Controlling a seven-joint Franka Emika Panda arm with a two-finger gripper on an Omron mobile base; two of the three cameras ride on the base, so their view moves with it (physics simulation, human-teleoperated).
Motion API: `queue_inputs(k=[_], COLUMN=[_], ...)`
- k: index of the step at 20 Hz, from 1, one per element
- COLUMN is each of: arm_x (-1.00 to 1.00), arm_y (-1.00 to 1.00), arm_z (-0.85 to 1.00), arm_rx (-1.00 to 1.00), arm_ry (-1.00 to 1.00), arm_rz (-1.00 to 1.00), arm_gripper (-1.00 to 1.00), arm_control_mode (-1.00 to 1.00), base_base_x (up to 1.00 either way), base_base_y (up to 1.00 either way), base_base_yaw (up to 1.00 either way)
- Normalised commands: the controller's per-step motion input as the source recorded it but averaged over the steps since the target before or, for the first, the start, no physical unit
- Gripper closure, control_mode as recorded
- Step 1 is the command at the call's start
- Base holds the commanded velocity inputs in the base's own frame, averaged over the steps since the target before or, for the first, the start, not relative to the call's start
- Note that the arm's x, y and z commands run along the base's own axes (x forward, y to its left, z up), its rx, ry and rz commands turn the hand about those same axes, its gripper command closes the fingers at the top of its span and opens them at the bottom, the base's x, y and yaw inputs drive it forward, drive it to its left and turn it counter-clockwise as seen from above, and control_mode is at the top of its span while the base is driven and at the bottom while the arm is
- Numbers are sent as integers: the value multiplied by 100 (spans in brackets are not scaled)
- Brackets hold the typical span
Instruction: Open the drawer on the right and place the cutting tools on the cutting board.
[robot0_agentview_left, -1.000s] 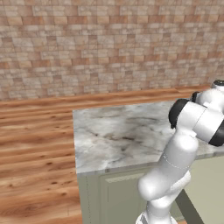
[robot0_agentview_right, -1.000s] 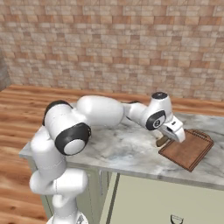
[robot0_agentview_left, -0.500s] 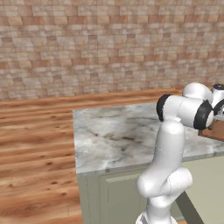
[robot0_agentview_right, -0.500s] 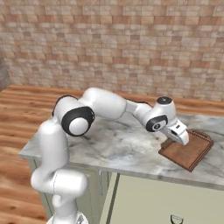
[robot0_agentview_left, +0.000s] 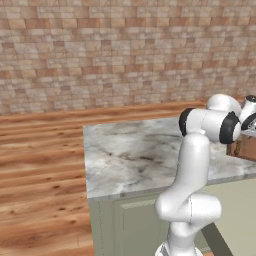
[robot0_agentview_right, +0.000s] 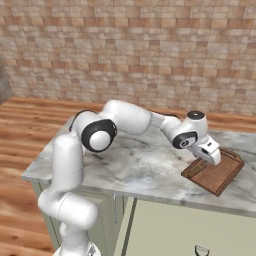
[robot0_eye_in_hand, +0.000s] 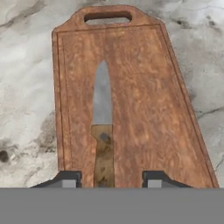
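One arm stretches right, gripper (robot0_eye_in_hand: 108, 179) spread above the knife (robot0_eye_in_hand: 103, 131) on the cutting board (robot0_eye_in_hand: 144, 109).

Left base view sits behind the arm, looking forward across the marble table (robot0_agentview_left: 135, 155) toward the brick wall. Right base view watches the same table from the other side, taking in the cutting board (robot0_agentview_right: 215, 171). Hand view stares close down onto that board.

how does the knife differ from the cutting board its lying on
The knife is narrow, with a grey blade; the cutting board is a broad reddish-brown slab. The knife tapers to a point, while the cutting board is rectangular with a slotted handle hole. Both lie flat, lengthwise the same way, and the knife's handle looks wooden like the board.
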Motion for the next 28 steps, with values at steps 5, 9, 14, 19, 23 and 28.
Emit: queue_inputs(k=[5,9,14,19,23,28], arm_x=[-2,-72,-100,-100,-92,-73], arm_y=[0,0,0,-1,-11,-11], arm_z=[31,36,0,-20,-26,-22], arm_rx=[0,0,0,-1,-3,-4], arm_ry=[-1,-2,-6,0,2,7], arm_rz=[0,0,0,0,14,25], arm_gripper=[-100,-100,-100,-100,-100,-100], arm_control_mode=[-100,-100,-100,-100,-100,-100], base_base_x=[0,0,0,0,0,0], base_base_y=[0,0,0,0,0,0], base_base_yaw=[0,0,0,0,0,0])
